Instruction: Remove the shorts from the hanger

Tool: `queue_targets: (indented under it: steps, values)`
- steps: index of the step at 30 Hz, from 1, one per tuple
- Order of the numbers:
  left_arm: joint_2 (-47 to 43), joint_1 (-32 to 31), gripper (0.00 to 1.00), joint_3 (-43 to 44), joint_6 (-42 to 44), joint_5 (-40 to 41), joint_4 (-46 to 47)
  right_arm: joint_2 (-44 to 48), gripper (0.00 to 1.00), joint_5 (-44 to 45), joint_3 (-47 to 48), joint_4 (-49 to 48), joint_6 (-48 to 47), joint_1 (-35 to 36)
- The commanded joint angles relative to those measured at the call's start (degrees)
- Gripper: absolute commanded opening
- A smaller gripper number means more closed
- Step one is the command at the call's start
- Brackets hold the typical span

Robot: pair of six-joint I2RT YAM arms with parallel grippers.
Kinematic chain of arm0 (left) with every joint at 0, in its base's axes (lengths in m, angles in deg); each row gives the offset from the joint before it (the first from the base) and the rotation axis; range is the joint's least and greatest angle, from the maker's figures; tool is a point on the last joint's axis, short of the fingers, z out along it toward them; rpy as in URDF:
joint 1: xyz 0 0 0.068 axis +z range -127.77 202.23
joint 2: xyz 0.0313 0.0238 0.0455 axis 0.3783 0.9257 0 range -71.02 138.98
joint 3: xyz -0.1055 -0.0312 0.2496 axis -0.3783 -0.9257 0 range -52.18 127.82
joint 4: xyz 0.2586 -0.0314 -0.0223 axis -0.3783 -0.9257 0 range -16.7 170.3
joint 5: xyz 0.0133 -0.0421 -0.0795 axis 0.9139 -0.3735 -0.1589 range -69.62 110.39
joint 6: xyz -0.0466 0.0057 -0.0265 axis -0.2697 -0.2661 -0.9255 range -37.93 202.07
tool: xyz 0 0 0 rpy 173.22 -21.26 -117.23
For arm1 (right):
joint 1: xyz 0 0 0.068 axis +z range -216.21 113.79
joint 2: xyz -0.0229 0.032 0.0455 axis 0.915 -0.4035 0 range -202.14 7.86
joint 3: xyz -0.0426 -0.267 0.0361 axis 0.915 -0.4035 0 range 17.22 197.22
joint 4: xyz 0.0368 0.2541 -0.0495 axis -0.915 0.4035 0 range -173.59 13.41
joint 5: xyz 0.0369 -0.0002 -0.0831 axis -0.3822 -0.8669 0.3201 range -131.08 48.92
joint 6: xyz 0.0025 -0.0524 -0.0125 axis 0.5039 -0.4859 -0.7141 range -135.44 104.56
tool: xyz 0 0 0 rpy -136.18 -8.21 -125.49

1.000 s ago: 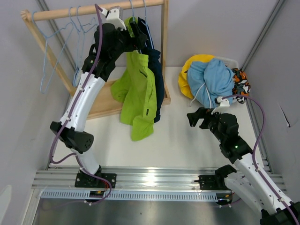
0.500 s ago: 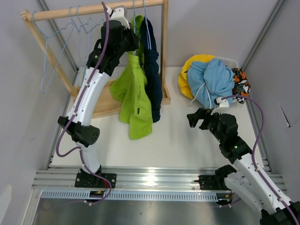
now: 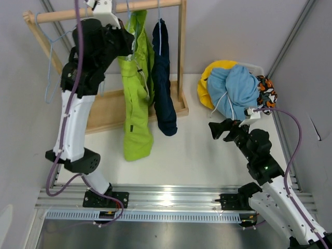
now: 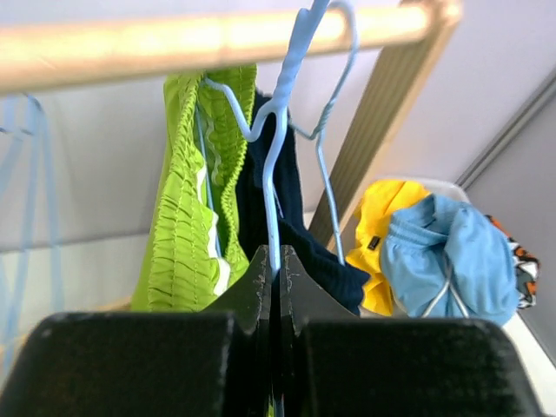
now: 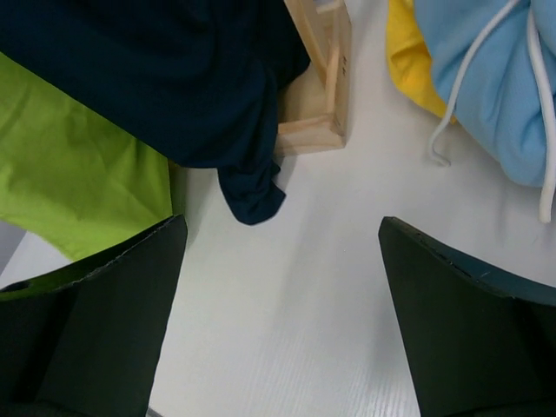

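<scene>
Top view first: your left gripper (image 3: 128, 42) is up at eleven o'clock under the wooden rail (image 3: 62, 14), tucked against the waistband of the lime green shorts (image 3: 136, 93), which hang full length from the rack. The dark navy shorts (image 3: 162, 78) hang just beside them toward one o'clock. Over at two o'clock the yellow shorts (image 3: 211, 78), light blue shorts (image 3: 236, 91) and patterned shorts (image 3: 266, 92) lie heaped together, off the rack. Your right gripper (image 3: 219, 129) sits low at three o'clock, jaws spread, holding nothing. Now the left wrist view: the fingers are clenched tight on the side arm of a pale blue hanger (image 4: 278, 130), hook over the rail at twelve, lime green waistband bunched at ten, navy behind at one. It looks like the lime pair's hanger, though a second hanger crowds it closely, so confirm before you pull. Leave the hook on the rail and draw the shorts off the hanger; don't drag sideways or you'll snag the neighbouring hook and the navy pair. Right wrist view: both fingers (image 5: 95, 304) are splayed wide over the bare table (image 5: 304, 304), navy hem drooping at eleven, lime cloth at nine, the rack's base frame (image 5: 321, 95) at twelve, blue shorts and a white drawstring (image 5: 469, 87) at one. Bring this hand toward nine to pinch the lime hem while the left hand holds the hanger.
</scene>
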Motion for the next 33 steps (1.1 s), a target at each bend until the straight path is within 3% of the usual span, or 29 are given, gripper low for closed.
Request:
queue_targets:
  steps: [1, 3, 8, 9, 11, 12, 17, 26, 33]
  values:
    - [-6.8, -0.2, 0.00, 2.6, 3.5, -3.1, 3.1, -0.9, 0.99, -2.4, 5.8, -3.1, -1.3, 0.4]
    - [-8.3, -0.2, 0.00, 2.0, 3.9, -4.9, 1.9, -1.8, 0.99, -2.9, 8.1, -2.5, -1.5, 0.5]
    - [-16.7, -0.2, 0.00, -9.3, 4.1, -10.3, -3.1, -2.2, 0.99, -8.9, 12.0, -3.1, -3.1, 0.7]
    - [-18.6, -0.3, 0.00, -17.0, 4.3, -11.8, -4.4, -2.4, 0.99, -10.2, 13.6, -3.1, -3.4, 0.6]
    - [-26.2, -0.4, 0.00, -23.8, 4.9, -12.6, -4.0, -2.7, 0.99, -12.9, 15.0, -3.1, -3.8, 0.8]
    - [-29.1, -0.4, 0.00, -33.0, 5.1, -13.4, -2.7, -2.8, 0.99, -14.0, 15.5, -3.2, -3.8, 0.9]
    - [-41.6, -0.5, 0.00, -45.8, 5.5, -20.3, -2.5, -4.9, 1.00, -17.4, 20.9, -4.1, -3.5, 1.2]
    - [-49.7, -0.6, 0.00, -44.1, -2.0, -44.1, -1.7, -13.0, 1.00, -23.0, 31.2, -4.6, -4.8, 6.3]
    - [-50.2, -1.4, 0.00, -39.9, -7.6, -50.7, 3.8, -16.6, 0.99, -16.7, 37.2, -1.1, -10.3, 14.9]
